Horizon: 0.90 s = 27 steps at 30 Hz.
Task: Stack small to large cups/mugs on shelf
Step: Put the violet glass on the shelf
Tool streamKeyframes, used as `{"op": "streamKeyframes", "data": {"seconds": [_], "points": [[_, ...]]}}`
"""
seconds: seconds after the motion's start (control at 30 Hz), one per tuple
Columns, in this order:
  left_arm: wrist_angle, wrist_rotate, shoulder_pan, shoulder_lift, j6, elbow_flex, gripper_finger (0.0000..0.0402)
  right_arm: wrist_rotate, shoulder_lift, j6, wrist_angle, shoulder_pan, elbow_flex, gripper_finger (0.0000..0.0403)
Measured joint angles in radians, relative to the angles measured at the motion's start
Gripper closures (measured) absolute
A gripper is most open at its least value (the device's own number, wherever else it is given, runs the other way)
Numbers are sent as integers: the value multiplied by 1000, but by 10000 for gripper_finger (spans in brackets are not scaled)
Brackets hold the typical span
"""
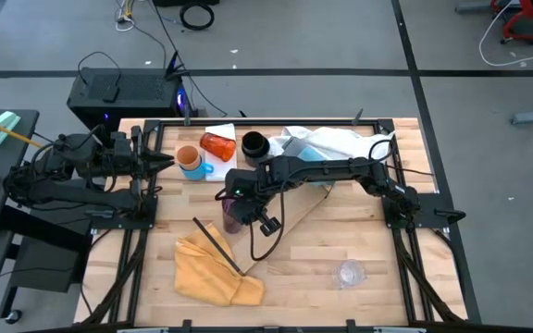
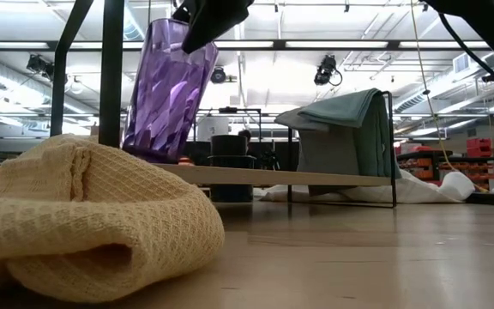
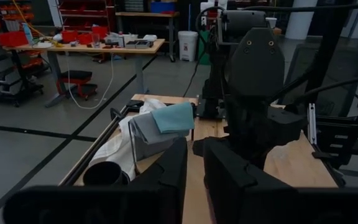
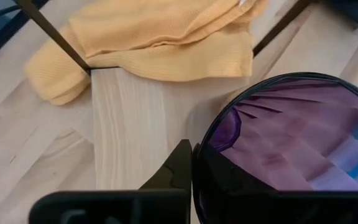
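Purple translucent faceted cup (image 2: 168, 90) stands tilted on the long pale wooden shelf board (image 4: 129, 130) near the tabletop's middle, beside a yellow waffle-weave cloth (image 1: 213, 270). The right claw (image 1: 237, 205) pinches the cup's rim, one finger inside and one outside. The left claw (image 3: 192, 180), fingers slightly apart and empty, waits at the tabletop's left edge.

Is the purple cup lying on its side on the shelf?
No, the purple cup stands upright, slightly tilted, on the shelf.
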Motion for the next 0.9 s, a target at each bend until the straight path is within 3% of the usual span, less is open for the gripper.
{"op": "streamKeyframes", "data": {"seconds": [0.23,0.67,0.9], "points": [[0,0,0,0,0,0,338,-2,0,0,0,4,0,381],[-5,0,0,0,0,0,339,15,0,0,48,6,0,310],[-5,0,0,0,-1,0,333,21,-3,0,93,12,0,296]]}}
